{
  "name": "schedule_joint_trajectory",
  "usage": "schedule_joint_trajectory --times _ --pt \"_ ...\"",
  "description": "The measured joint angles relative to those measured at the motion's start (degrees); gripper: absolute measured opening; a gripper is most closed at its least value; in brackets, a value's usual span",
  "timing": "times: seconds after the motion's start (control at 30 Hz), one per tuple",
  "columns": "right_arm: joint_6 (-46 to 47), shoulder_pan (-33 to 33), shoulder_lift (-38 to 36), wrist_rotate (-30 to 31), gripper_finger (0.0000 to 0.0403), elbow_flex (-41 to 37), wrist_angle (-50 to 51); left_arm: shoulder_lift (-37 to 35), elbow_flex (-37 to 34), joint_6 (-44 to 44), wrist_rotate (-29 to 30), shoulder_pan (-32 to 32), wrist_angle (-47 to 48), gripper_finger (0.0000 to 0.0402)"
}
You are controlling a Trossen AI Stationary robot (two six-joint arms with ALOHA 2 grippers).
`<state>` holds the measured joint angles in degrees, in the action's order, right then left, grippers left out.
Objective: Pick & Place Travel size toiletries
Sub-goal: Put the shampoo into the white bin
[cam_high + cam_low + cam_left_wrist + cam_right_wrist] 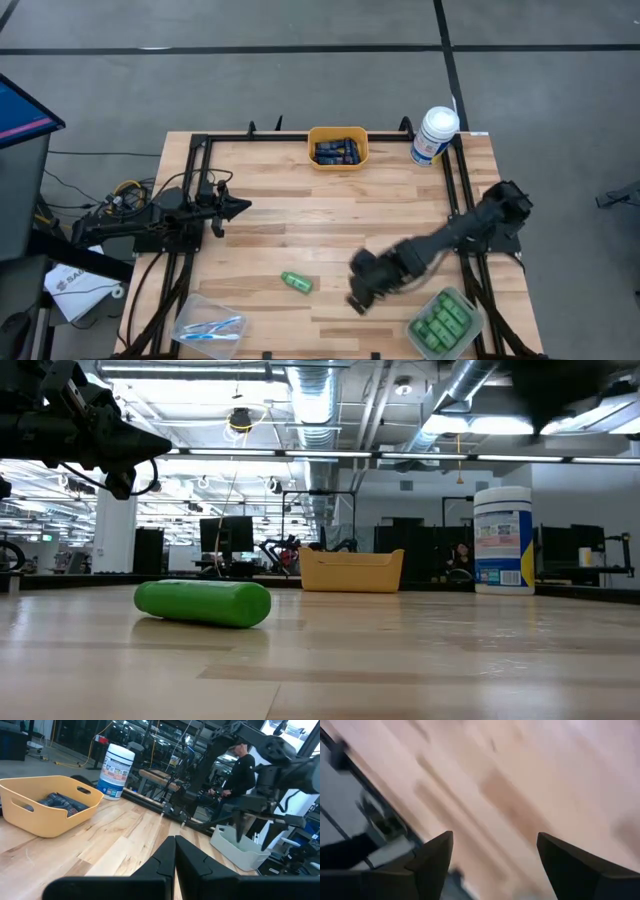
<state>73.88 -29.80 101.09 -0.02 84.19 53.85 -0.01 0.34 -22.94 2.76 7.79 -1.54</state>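
Pale butcher-block wood fills the middle of the high view: that is the bench (330,215), and play is in its lower half. The right arm sweeps in from the right edge, its right gripper (357,298) low and centre-right, blurred in the overhead shot. The right wrist view shows the jaws spread wide with only bare wood between them, nothing held. The left arm waits at centre-left, its left gripper (240,207) parked with the jaws pressed together, as its own wrist view shows.

Round the edges: a yellow bin (337,147) with dark tubes at top centre, a white canister (433,135) at upper right, a pale green tray (444,322) packed with green bottles at lower right, and a clear tray (207,326) of toothbrushes at lower left.

One stray is left: the green bottle (296,282), lying flat just left of the right gripper, lower centre. Its long axis runs from upper left to lower right, only slightly tilted; which end is the cap I cannot tell.

This looks like the reach for a pick. The next move calls for sliding left over the bottle, turning the jaws across its narrow width, then dropping down.
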Motion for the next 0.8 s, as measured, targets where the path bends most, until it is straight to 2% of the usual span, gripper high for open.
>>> schedule_joint_trajectory --times 0.1,0.27,0.4,0.57,0.73,0.8 --pt "-6.56 4.65 2.20 -1.26 0.0282 0.94 -5.28 0.00 0.00 0.00 0.00 0.00 0.00 0.0001" --pt "-17.44 8.96 8.84 -3.06 0.0282 7.14 -5.70 0.00 0.00 0.00 0.01 -0.01 0.00 0.0001" --pt "-26.30 10.51 16.05 -3.38 0.0282 17.52 -4.75 0.00 0.00 0.00 0.00 0.00 0.03 0.0001" --pt "-35.24 11.19 26.64 -3.09 0.0282 33.40 2.52 0.00 0.00 0.00 0.00 0.01 0.02 0.0001" --pt "-40.15 12.04 37.32 -2.27 0.0282 48.40 7.67 0.00 0.00 0.00 0.00 -0.01 0.02 0.0001" --pt "-41.20 12.45 40.12 -1.43 0.0282 50.76 8.41 0.00 0.00 0.00 0.00 -0.01 0.02 0.0001"
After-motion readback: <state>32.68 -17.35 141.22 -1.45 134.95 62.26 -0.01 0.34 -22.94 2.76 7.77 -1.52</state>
